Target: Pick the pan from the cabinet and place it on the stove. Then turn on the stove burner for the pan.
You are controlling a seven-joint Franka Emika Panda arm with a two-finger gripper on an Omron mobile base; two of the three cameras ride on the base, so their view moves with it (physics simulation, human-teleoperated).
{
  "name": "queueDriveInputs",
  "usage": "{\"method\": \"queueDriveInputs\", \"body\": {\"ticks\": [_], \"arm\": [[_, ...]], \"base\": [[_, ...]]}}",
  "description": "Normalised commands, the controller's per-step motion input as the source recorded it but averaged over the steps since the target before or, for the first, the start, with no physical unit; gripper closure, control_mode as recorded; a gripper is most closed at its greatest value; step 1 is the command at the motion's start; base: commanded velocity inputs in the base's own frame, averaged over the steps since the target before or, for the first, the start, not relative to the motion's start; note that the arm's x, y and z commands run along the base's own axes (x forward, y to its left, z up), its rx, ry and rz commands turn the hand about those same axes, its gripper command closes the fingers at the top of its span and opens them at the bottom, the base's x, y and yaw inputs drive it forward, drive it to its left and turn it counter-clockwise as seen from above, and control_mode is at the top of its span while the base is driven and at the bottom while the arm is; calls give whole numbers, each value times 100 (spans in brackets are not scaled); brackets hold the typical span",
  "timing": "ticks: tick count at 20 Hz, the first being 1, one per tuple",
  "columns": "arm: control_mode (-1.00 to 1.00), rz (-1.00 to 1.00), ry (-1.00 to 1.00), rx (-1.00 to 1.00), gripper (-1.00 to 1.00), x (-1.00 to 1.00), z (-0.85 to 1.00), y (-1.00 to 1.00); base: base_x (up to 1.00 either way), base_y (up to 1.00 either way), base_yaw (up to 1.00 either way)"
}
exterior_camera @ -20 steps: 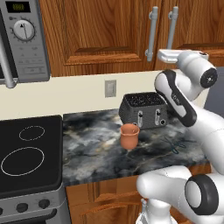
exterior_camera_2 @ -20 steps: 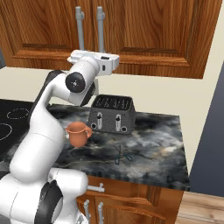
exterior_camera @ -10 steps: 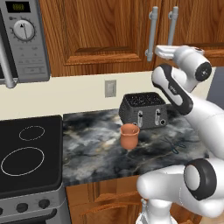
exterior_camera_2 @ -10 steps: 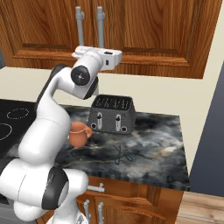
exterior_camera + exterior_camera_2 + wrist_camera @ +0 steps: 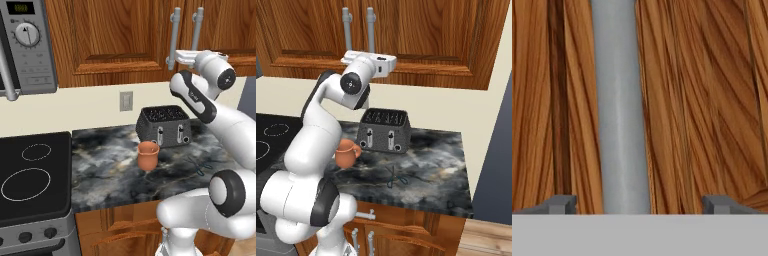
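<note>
The gripper (image 5: 637,204) has its fingers spread wide, with free room on both sides of the grey bar handle (image 5: 619,110); behind the handle the closed cabinet (image 5: 702,100) door blocks any way forward

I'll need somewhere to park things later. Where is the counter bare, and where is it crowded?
Bare marble lies between the stove and the clay cup, and right of the scissors toward the counter end. It is crowded at the middle, where the toaster, cup and scissors cluster.
</note>
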Motion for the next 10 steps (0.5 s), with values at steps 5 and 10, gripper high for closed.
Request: {"method": "queueDriveInputs", "body": {"ticks": [5,10], "arm": [[-100,2,0,0,-100,30,-1,0],[-100,3,0,0,-100,33,-10,3]], "base": [[0,0,0],[0,0,0]]}}
